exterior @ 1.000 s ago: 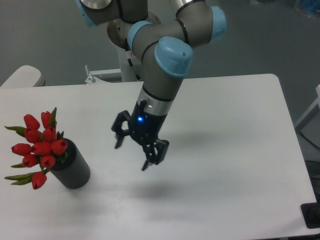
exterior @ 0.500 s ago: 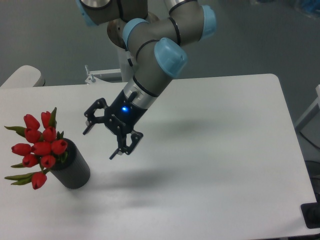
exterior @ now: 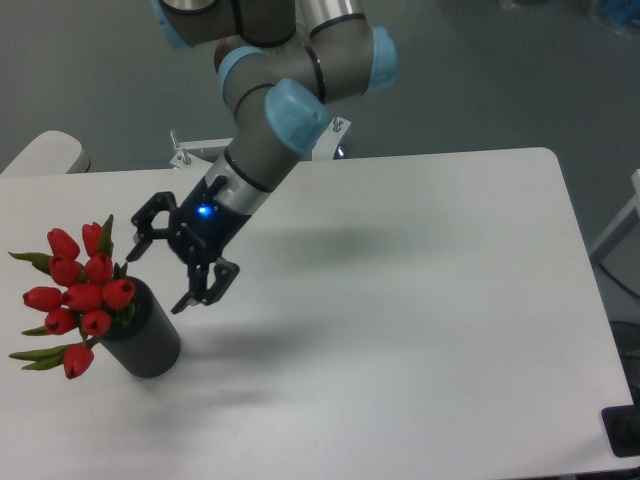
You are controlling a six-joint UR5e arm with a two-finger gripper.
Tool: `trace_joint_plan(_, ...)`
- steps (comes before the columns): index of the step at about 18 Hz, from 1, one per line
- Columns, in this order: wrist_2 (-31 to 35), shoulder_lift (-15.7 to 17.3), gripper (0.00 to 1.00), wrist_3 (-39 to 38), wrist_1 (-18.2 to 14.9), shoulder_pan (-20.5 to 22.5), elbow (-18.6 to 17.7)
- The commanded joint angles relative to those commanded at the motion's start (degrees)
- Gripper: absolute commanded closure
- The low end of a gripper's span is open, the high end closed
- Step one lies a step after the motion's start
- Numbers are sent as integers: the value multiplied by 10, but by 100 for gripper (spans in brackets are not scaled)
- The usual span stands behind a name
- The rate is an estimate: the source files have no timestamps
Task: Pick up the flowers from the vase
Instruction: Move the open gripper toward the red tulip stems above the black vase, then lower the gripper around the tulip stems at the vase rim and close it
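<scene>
The flowers, a bunch of red tulip buds with green leaves, stand in the vase, a short dark ribbed cylinder at the table's left front. My gripper hangs just right of the bunch, tilted toward it, well above the table. Its black fingers are spread open with nothing between them. A small gap still separates the nearest fingertip from the buds.
The white table stretches to the right of the arm. A rounded white object sits beyond the table's far left corner. A metal bracket stands at the back edge by the arm's base.
The gripper has swung left across the table toward the flowers, tilting more sideways. It stayed open. Flowers and vase have not moved.
</scene>
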Motion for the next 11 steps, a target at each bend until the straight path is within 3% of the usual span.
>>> trace_joint_plan(11,-1,-18,0,-4,0,-36,6)
